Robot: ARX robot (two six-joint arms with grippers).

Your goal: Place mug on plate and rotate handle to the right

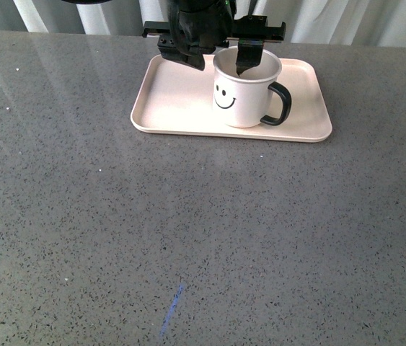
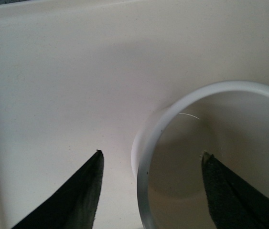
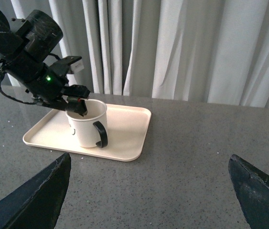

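Mug on plate, handle at 3 o'clock: task looks done. My L gripper released, straddling rim; retract pending.

Mug on plate, slightly right of centre; handle on mug's right.

A staged test room, it seems, not a home: a broad grey speckled table beneath the left gripper, and plain white curtains hanging full-width behind it.
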